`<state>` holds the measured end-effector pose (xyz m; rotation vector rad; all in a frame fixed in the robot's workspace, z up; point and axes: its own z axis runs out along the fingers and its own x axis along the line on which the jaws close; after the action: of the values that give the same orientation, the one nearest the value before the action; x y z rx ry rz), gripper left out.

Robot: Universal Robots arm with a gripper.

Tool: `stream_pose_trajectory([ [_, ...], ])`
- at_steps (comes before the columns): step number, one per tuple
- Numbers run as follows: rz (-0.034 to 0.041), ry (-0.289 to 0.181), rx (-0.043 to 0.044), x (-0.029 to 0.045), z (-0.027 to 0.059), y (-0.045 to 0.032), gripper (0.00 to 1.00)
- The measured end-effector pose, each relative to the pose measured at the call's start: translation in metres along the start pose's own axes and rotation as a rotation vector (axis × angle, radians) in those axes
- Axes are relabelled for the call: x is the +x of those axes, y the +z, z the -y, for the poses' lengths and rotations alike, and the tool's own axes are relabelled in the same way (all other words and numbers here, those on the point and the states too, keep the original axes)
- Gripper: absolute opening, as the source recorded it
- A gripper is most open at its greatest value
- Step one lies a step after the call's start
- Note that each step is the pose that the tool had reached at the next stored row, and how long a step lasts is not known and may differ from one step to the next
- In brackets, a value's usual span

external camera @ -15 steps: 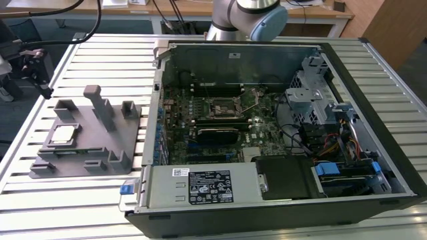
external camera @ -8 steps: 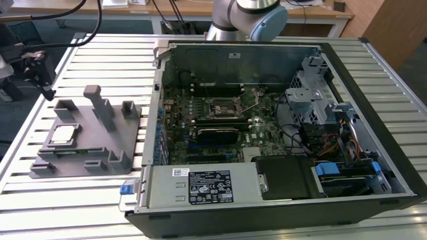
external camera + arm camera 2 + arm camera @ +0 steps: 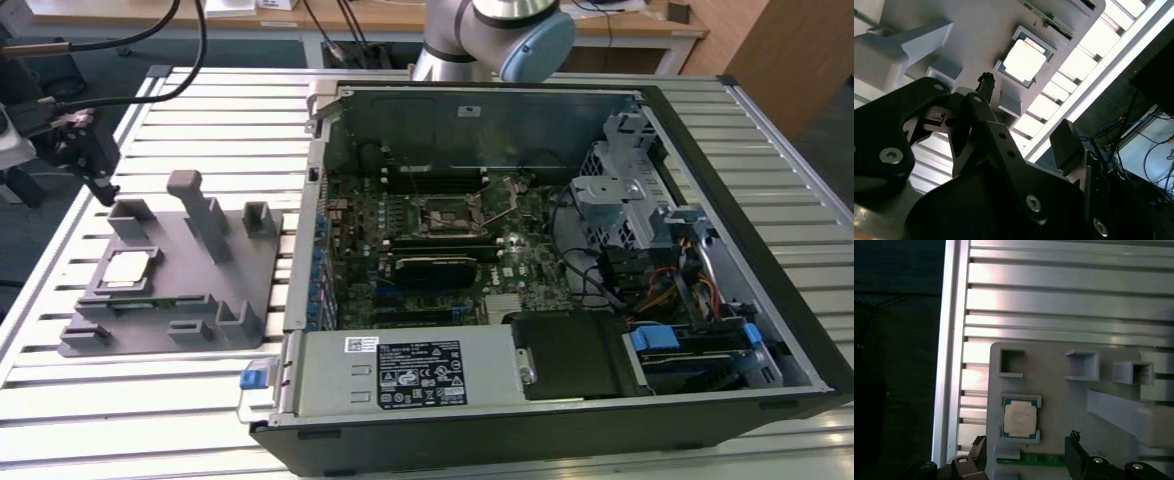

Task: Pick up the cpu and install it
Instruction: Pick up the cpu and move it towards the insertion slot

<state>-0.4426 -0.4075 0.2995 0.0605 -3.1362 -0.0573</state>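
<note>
While square silvery cpu (image 3: 1020,421) sits in grey plastic tray (image 3: 1064,400), black jaws gape wide, empty.

cpu (image 3: 127,268): flat in grey fixture tray (image 3: 187,278), exterior view's left.
computer case (image 3: 467,125): open on bench (image 3: 134,400), just beside tray.
motherboard socket (image 3: 447,213): exposed.

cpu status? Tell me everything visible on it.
The cpu is a small flat square chip with a pale silvery metal top and a thin darker, greenish edge. It lies flat, top up, seated in a shallow square pocket of the grey fixture tray, near the tray's edge. The tray sits on the slatted metal table, outside the computer case. Only the tray touches the chip. The open fingers hang above it without contact.
</note>
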Motion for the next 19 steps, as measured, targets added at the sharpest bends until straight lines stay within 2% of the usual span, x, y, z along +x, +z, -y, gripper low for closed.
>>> stream_pose_trajectory([
  [9, 0.0000, 0.006, 0.0030, 0.0012, 0.0004, 0.0118, 0.72],
  [19, 0.0000, 0.006, 0.0030, 0.0017, 0.0010, 0.0301, 0.73],
])
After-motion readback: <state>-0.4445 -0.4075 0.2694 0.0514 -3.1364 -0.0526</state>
